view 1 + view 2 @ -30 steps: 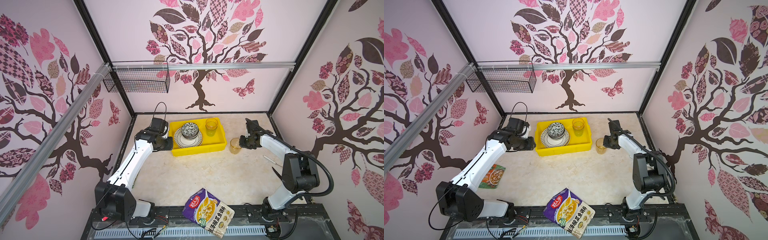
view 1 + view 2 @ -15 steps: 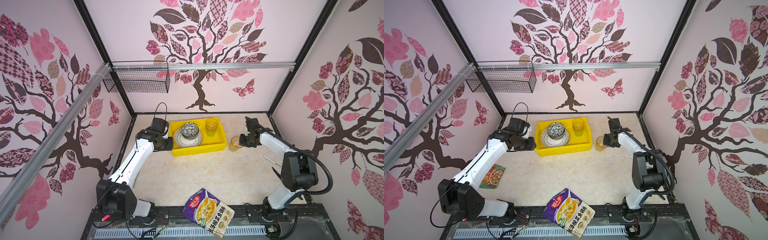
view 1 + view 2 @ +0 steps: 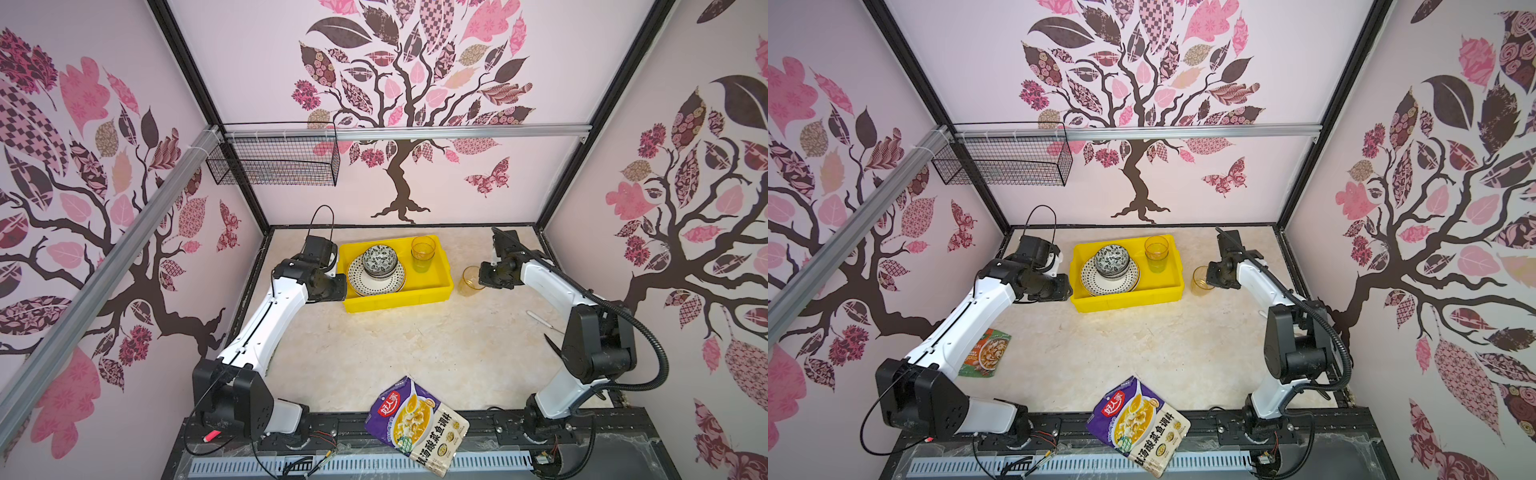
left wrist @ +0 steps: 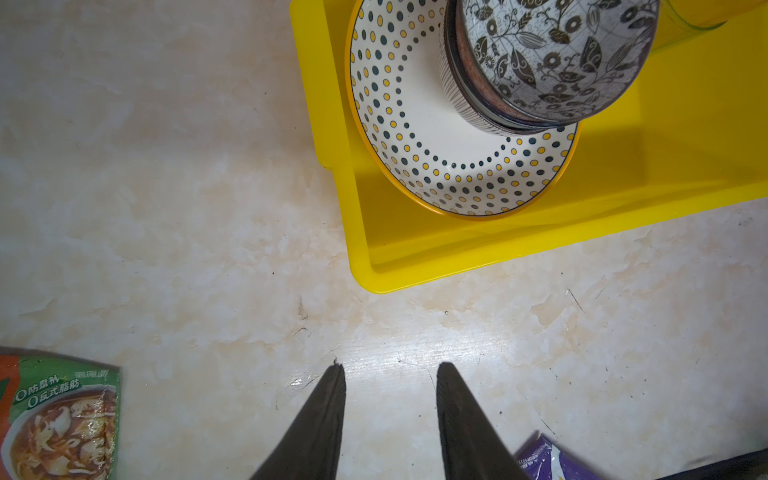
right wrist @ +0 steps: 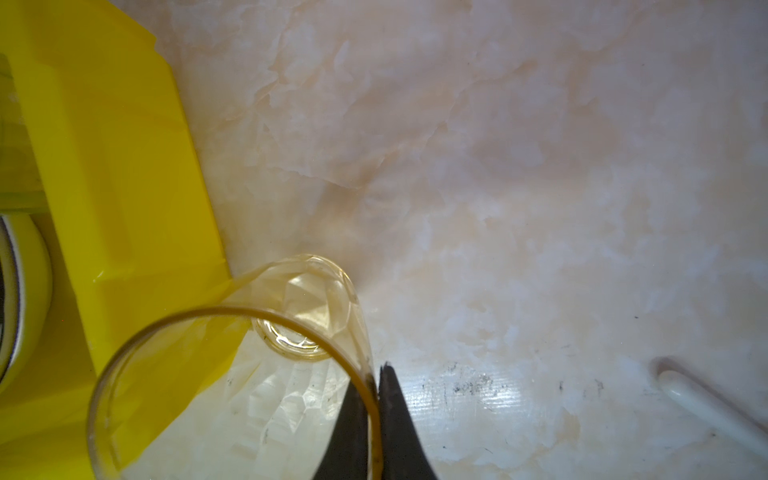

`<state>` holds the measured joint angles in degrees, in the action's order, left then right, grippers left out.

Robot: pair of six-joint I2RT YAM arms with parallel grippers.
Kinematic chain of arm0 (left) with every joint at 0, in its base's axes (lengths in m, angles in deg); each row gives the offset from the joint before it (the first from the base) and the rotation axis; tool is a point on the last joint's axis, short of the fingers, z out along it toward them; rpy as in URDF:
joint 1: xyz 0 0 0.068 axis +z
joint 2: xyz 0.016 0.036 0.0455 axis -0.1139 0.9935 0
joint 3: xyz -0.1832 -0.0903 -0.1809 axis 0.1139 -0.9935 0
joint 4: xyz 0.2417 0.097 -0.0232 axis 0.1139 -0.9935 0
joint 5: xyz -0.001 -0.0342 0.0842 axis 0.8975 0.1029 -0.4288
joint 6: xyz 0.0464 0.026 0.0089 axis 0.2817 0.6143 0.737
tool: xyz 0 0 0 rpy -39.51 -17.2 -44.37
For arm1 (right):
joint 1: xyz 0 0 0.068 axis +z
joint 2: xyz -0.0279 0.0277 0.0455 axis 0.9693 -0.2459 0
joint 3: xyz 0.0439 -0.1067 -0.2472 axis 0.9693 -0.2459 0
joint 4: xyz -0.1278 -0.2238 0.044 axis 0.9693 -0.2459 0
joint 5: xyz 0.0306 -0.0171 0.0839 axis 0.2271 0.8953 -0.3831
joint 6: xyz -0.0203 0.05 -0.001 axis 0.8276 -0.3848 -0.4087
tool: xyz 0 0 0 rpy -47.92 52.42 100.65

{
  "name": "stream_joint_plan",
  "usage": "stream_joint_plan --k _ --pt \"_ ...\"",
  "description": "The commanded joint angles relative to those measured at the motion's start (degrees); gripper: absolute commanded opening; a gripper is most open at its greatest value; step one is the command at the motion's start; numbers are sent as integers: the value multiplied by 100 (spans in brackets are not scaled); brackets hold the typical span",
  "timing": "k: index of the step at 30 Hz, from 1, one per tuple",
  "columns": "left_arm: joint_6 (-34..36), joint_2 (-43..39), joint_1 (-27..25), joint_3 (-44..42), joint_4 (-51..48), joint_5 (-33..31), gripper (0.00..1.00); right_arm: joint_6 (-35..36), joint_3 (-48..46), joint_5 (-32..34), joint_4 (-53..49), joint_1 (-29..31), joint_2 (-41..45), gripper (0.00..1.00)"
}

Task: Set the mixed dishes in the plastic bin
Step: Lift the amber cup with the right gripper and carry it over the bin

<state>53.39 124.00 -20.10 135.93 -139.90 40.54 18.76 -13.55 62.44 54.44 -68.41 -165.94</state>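
1. Amber tumbler (image 3: 471, 281) (image 5: 257, 365) is upright just outside the yellow bin (image 3: 395, 301), at the bin's 3 o'clock in both top views; the bin sits toward 12 o'clock on the tabletop (image 3: 374, 353).
2. Right gripper (image 5: 376, 374) is pinched onto the tumbler's rim, one finger inside the glass and one outside. Only the right wrist view makes this plain.
3. Left gripper (image 4: 388, 370) hangs parted and empty over bare tabletop off the bin's 8 o'clock corner.
4. Inside the bin, a dotted plate (image 4: 399, 124) carries a floral bowl (image 4: 552, 62) nested in a lined bowl (image 4: 453, 91). A second tumbler (image 3: 422, 259) stands at their 3 o'clock.
5. Purple pouch (image 3: 1138, 426), at the tabletop's 6 o'clock edge, bears a red logo reading "好人家" and the line "汤酸菜鱼调料".
6. Green-orange packet (image 3: 986, 353) lies at 8 o'clock, seen in a top view only where the left arm (image 3: 963, 328) leaves it uncovered. The left wrist view alone makes its print readable: "0防腐剂", "0反式脂肪".
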Motion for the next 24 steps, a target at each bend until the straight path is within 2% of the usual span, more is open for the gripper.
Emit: stream_joint_plan --k 1,14,24 --pt "25 -176 -28 -65 27 -53 40 -25 325 47 -166 -15 178 0" --pt "-13 -281 -26 -149 53 -99 40 42 961 185 -401 37 253 0" --pt "-18 -305 -25 -167 68 -115 40 200 1616 482 -619 315 128 0"
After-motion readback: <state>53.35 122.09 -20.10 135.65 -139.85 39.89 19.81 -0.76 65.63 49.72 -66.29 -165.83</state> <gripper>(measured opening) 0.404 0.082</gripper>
